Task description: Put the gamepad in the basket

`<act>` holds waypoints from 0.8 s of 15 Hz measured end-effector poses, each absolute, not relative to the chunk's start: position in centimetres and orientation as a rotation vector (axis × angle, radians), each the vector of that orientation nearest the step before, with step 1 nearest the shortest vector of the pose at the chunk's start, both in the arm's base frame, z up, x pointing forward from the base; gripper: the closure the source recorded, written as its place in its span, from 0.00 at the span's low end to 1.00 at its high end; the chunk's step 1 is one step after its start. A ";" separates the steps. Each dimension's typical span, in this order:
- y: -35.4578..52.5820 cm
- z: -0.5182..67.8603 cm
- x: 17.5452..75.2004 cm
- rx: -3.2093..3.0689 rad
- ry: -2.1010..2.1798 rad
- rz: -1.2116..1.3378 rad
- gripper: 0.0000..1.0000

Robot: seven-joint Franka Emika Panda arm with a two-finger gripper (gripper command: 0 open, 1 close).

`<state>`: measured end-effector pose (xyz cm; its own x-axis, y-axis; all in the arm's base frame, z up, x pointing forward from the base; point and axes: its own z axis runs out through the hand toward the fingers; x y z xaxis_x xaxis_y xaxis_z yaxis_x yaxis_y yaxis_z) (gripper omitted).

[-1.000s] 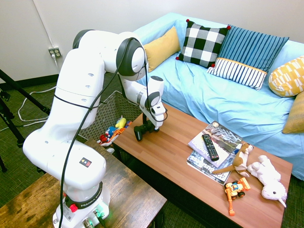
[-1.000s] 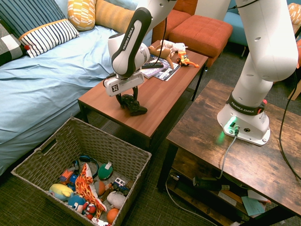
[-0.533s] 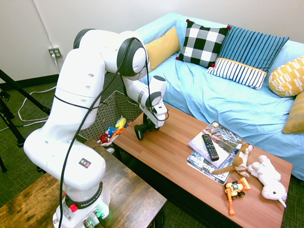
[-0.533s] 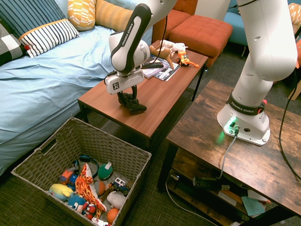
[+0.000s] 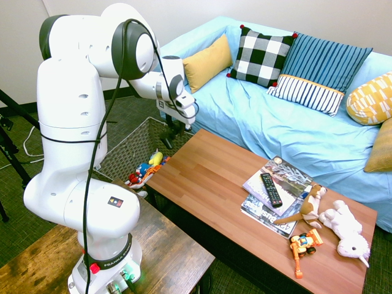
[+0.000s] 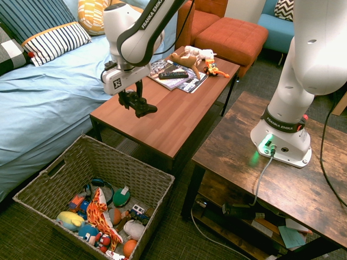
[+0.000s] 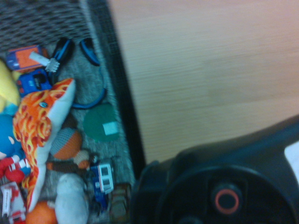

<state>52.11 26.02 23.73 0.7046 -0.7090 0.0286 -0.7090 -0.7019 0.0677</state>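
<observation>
I've got the pincer (image 6: 134,101) clamped on the small black plastic gamepad (image 6: 139,106), lifted clear above the wooden table (image 6: 173,116) edge, so I carry it fwd over the big woven wicker basket (image 6: 149,179) w/ toys before letting go.

The black gamepad (image 6: 138,104) hangs in the air above the table's (image 6: 168,127) end. The woven wicker basket (image 6: 149,181), holding toys, sits on the floor at its 7 o'clock.
</observation>
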 end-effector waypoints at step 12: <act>39.6 11.4 54.1 2.906 -0.989 -0.088 1.00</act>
